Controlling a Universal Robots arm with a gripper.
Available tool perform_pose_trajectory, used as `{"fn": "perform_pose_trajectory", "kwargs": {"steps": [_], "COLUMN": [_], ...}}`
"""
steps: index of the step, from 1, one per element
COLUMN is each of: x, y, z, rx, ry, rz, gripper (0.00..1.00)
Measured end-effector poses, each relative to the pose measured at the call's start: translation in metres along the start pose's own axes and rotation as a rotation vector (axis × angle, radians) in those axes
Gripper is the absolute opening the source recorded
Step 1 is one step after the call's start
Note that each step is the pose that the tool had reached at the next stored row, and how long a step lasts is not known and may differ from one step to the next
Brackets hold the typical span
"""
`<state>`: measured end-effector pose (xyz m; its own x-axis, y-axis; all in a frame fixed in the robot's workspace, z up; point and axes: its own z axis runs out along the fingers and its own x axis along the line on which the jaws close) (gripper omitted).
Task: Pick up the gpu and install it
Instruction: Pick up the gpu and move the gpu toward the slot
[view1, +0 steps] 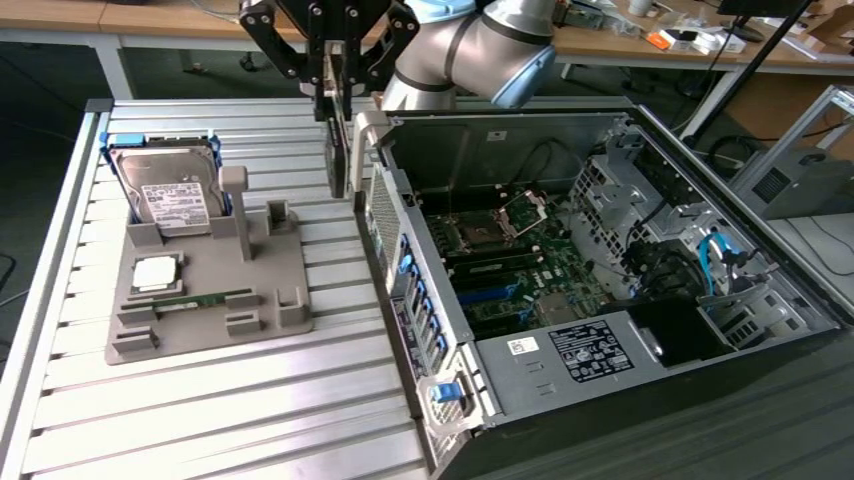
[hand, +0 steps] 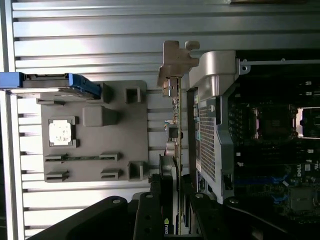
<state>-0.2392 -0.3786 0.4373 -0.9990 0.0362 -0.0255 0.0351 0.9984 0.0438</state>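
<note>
Stretching under everything is the bench (view1: 200, 400), silver metal with long straight ribs. The big computer case (view1: 400, 260) lies open on its side at the bench's edge on the exterior view's right. Its near wall is grey metal full of little holes, and inside are green boards and black wires. A flat grey plastic tray (view1: 287, 320) with blocky posts sits toward the bench's edge on the exterior view's left. A shiny boxy hard drive (view1: 167, 195) leans at the tray's far end. Between tray and case runs a narrow strip of bare bench. Above that strip, just beside the case's far corner, hangs the gpu (view1: 339, 160). It is a thin dark card standing on edge, with its pale metal bracket (hand: 175, 60) at the end away from the claw (view1: 336, 95). The black claw pinches the gpu's top edge between its fingers.
</note>
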Motion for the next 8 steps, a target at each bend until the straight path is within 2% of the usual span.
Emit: {"fn": "perform_pose_trajectory", "kwargs": {"steps": [8], "x": [-0.0089], "y": [0.0003], "z": [0.0002], "rx": [0.0001], "ry": [0.0001], "rz": [0.000], "gripper": [0.27]}}
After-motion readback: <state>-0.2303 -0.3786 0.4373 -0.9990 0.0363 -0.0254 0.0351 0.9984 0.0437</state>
